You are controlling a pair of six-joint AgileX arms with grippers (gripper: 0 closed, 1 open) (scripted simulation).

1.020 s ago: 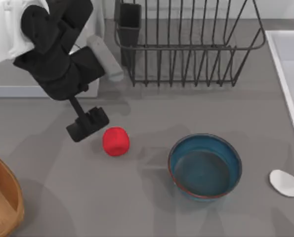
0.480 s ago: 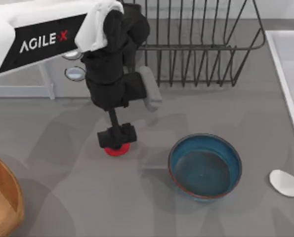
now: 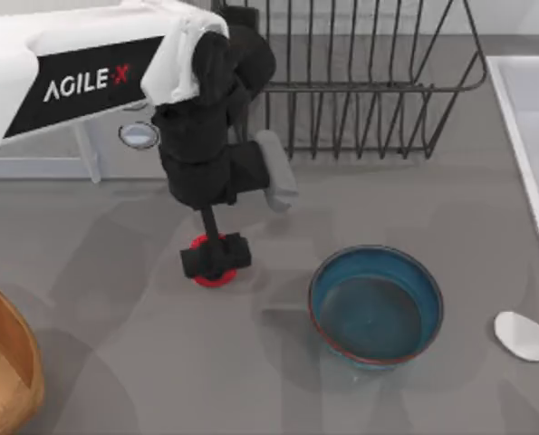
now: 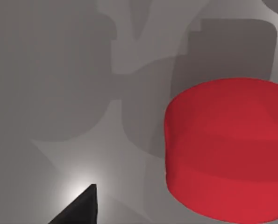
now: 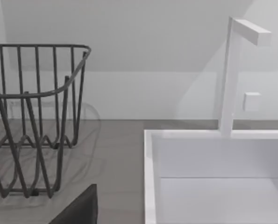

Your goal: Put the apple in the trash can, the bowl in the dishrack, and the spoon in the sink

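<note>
Over the apple (image 3: 214, 275), left of the bowl (image 3: 375, 306) on the worktop (image 3: 115, 272), our left gripper (image 3: 215, 257) sits low; we cannot tell whether its fingers have closed. In the left wrist view the apple (image 4: 227, 149) lies off to one side, so we judge centring before squeezing matters. Open worktop runs toward the trash can (image 3: 6, 362) at the left edge, well apart. The dishrack (image 3: 360, 82) stands behind; lift clear of it.

Top overhead; left wrist close on apple (image 4: 227, 149).
</note>
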